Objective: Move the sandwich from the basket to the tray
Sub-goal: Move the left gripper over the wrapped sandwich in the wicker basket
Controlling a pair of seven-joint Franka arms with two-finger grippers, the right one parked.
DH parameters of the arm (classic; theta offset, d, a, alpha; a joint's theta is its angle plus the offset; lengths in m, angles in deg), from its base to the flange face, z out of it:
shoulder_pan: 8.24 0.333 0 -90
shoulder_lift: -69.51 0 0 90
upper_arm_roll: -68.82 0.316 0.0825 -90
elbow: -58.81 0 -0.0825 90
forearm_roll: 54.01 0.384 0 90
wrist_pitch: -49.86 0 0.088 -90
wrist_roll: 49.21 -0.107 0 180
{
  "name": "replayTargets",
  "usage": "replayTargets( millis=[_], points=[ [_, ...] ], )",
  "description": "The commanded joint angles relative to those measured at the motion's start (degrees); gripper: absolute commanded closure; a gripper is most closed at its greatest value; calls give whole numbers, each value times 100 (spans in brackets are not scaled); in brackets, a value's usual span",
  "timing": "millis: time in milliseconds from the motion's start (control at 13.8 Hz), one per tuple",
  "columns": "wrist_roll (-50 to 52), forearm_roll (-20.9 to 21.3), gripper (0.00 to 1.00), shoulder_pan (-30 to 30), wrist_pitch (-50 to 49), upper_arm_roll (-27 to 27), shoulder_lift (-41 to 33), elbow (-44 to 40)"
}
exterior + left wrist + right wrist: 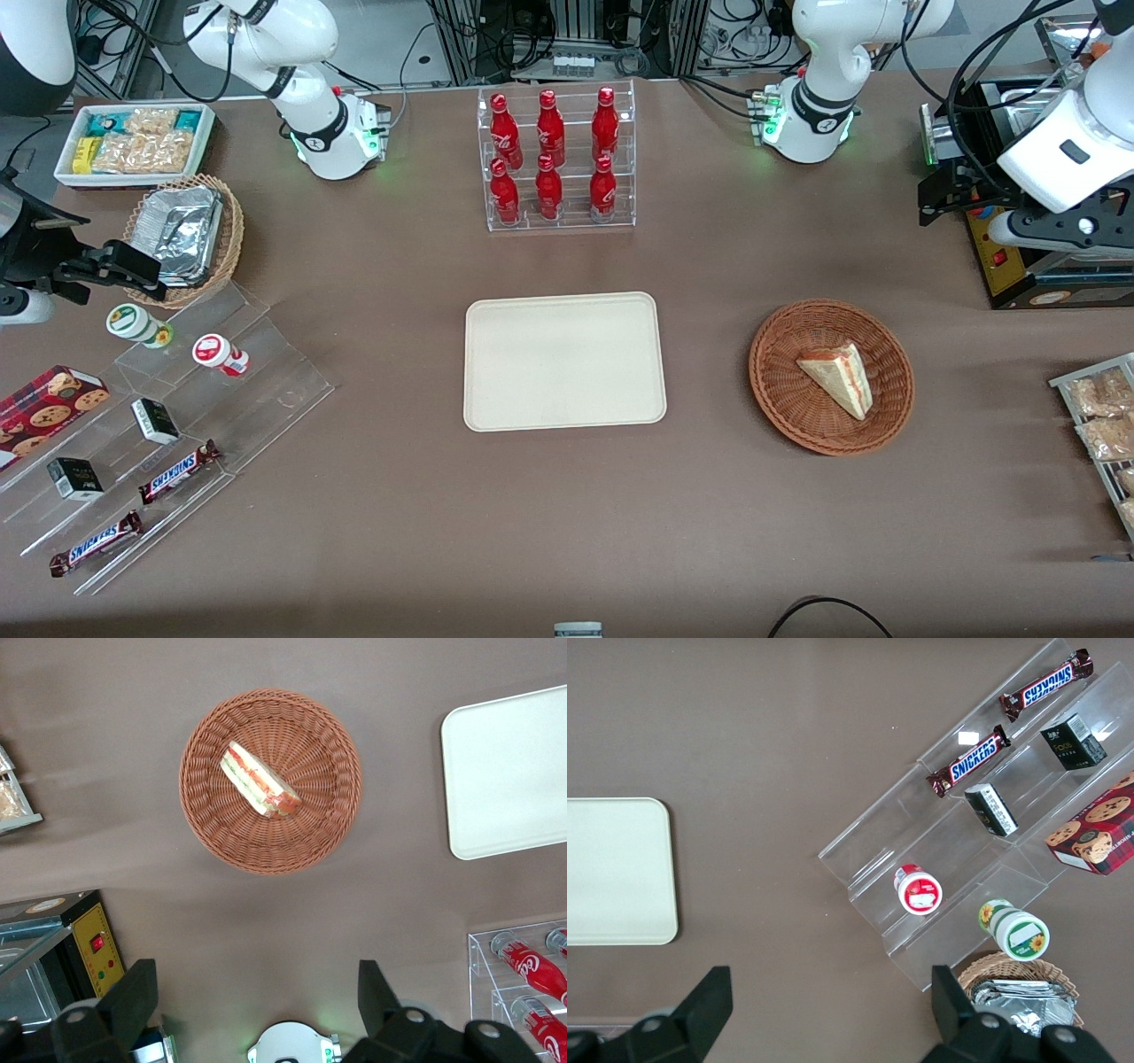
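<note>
Sandwich (838, 377) lying flat in basket (780, 390), untouched; tray (564, 361) bare beside it, ready to receive; gripper (257, 992) raised above tabletop (567, 514), fingers apart for approach.

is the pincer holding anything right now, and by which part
Nothing is held. The pincer is open and empty, up above the table, while the sandwich lies untouched in the basket.

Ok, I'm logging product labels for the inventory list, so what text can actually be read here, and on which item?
"SNICKERS": on both chocolate bars on the clear stepped display.
Red bottles in the clear rack: white script logo, not legible.
Small dark boxes, cookie box, two round tubs: print too small to read.
Sandwich, basket, tray: no text.
The end effector hangs open above the table, nearer the arm base than the basket.
</note>
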State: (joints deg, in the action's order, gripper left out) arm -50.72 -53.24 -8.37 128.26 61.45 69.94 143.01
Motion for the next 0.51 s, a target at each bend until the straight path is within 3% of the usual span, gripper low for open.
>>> replayTargets(
  millis=[0, 435],
  points=[
    [-95, 2, 0, 39, -185, 8, 62, -186],
    [-95, 11, 0, 39, 42, 8, 132, 384]
  ],
)
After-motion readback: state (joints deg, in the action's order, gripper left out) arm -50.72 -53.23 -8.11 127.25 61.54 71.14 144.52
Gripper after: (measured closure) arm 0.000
